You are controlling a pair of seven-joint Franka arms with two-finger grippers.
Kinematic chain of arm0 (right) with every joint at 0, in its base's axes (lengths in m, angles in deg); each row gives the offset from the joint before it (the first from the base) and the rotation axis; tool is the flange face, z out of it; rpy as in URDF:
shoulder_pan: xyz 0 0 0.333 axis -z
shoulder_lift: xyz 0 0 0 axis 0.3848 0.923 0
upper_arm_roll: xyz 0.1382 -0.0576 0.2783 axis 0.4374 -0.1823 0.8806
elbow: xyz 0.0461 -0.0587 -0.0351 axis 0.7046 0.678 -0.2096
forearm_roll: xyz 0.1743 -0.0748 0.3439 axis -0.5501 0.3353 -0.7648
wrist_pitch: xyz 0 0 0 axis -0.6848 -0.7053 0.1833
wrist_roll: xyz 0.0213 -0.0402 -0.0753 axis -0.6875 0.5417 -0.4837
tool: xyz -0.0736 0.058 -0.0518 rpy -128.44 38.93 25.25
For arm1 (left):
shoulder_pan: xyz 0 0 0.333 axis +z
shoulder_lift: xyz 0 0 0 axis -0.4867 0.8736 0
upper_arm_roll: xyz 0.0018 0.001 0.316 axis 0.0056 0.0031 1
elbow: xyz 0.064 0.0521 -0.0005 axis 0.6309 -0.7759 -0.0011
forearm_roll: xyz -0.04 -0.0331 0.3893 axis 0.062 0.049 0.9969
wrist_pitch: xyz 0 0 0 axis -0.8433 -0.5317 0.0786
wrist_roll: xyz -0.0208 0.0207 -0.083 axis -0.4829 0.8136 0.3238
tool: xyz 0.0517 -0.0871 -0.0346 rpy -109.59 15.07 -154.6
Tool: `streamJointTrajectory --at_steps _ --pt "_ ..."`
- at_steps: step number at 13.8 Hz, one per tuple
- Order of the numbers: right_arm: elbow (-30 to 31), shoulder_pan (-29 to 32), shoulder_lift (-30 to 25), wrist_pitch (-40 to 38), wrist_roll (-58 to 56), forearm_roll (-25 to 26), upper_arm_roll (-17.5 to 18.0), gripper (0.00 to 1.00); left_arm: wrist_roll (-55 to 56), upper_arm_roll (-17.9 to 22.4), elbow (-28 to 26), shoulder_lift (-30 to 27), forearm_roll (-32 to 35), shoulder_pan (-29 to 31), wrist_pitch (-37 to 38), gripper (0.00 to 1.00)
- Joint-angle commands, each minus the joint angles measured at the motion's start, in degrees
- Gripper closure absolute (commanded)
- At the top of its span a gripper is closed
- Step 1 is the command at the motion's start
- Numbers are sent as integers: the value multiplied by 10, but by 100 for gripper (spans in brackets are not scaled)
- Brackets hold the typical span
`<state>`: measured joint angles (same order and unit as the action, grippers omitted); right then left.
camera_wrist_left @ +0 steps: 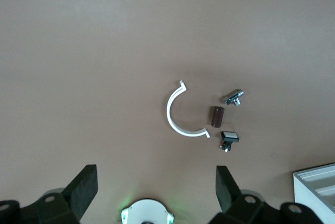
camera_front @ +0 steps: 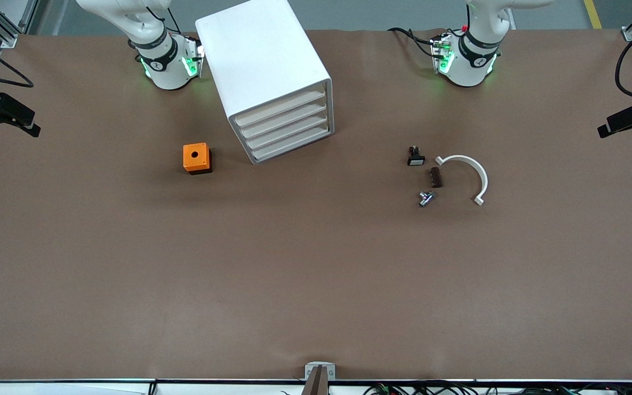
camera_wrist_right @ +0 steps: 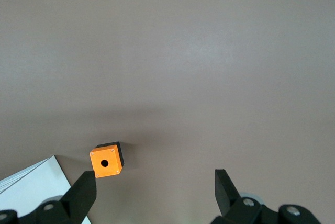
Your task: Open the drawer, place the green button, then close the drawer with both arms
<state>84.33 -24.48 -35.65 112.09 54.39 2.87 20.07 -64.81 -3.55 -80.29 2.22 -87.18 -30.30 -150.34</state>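
The white cabinet [camera_front: 264, 60] stands near the robots' bases with all its drawers shut. The drawer [camera_front: 294, 147] is the lowest of them. The button [camera_front: 425, 198], a tiny bluish-silver piece, lies on the brown table toward the left arm's end, and the left wrist view shows the button [camera_wrist_left: 234, 97] too. Both grippers are at the side edges of the front view. My left gripper [camera_wrist_left: 155, 182] hangs open and empty high over the table. My right gripper [camera_wrist_right: 155, 182] hangs open and empty high over the table beside the orange cube [camera_wrist_right: 107, 163].
An orange cube [camera_front: 197, 158] with a round hole sits beside the cabinet toward the right arm's end. By the button lie a black part with a white face [camera_front: 415, 157], a small brown piece [camera_front: 435, 177] and a white half ring [camera_front: 484, 178].
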Motion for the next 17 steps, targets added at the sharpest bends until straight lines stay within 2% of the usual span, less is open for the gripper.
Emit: streamJointTrajectory --at_steps 1,3,8,11,17 --pt "0 9 -4 1 -8 7 6 0 -3 -48 3 4 1 32 -28 1" --pt "0 10 -4 -1 -8 8 5 0 4 -74 4 4 3 43 -56 1" --pt "0 18 -4 -3 -8 8 6 0 2 -74 23 5 4 44 -65 1" --pt "0 18 -4 -5 -7 8 6 0 6 -78 21 5 6 30 -104 1" --pt "0 17 -4 -7 -7 7 6 0 4 -98 21 7 11 28 -101 1"
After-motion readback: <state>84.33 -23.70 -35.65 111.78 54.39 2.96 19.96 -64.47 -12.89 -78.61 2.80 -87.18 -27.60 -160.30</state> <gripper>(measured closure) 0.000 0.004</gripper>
